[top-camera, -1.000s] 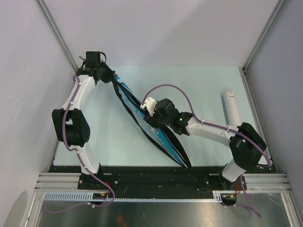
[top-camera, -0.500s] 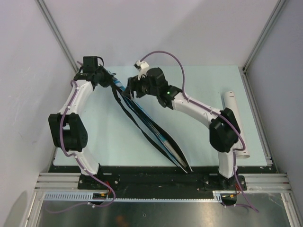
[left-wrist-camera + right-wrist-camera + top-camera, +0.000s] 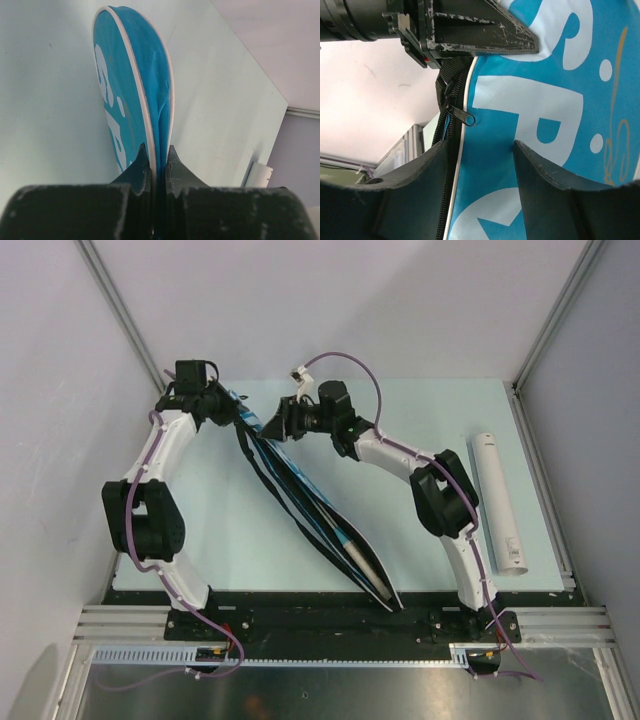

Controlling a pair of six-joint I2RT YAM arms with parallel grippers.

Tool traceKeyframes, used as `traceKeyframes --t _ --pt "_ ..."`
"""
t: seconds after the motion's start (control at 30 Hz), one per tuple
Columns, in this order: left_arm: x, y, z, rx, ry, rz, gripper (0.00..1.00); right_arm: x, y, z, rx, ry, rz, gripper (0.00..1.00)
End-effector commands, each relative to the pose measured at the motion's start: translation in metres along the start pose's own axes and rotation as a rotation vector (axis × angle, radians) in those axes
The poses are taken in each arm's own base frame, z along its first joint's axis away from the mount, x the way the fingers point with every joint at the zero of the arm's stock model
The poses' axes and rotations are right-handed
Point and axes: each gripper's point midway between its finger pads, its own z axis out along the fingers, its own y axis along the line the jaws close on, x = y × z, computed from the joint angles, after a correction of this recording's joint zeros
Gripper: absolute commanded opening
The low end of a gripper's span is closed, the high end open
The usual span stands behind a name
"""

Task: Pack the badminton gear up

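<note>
The white tube (image 3: 497,502) lies on the desk (image 3: 420,410), well right of the bag (image 3: 300,490). Your left claw (image 3: 156,160) pinches the bag's edge; your right claw (image 3: 480,145), spread, faces its zipper pull (image 3: 462,116).

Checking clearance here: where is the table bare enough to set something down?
Bare: the strip between the left arm and the bag; the far right corner beyond the right arm, beside the tube. Crowded: the bag's far end, where both arms meet.
</note>
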Motion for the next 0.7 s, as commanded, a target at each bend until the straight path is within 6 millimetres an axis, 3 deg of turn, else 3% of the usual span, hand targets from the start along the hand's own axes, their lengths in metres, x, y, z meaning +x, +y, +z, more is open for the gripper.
traceKeyframes --t 0.0,0.17,0.33,0.43,0.67 --pt "0.018 -0.005 -0.011 0.034 0.065 0.021 0.0 -0.025 0.042 0.002 -0.204 -0.052 -0.003 0.58" --pt "0.018 -0.001 -0.008 0.026 0.069 0.012 0.0 -0.022 0.039 0.012 -0.212 -0.054 0.011 0.57" --pt "0.018 0.0 -0.009 0.021 0.064 0.009 0.0 -0.031 0.043 0.022 -0.215 -0.056 0.004 0.47" --pt "0.018 0.001 -0.008 0.018 0.063 0.007 0.0 -0.038 0.043 0.026 -0.212 -0.059 0.008 0.47" --pt "0.018 0.003 -0.009 0.012 0.061 -0.002 0.0 -0.025 0.045 0.03 -0.214 -0.027 0.012 0.4"
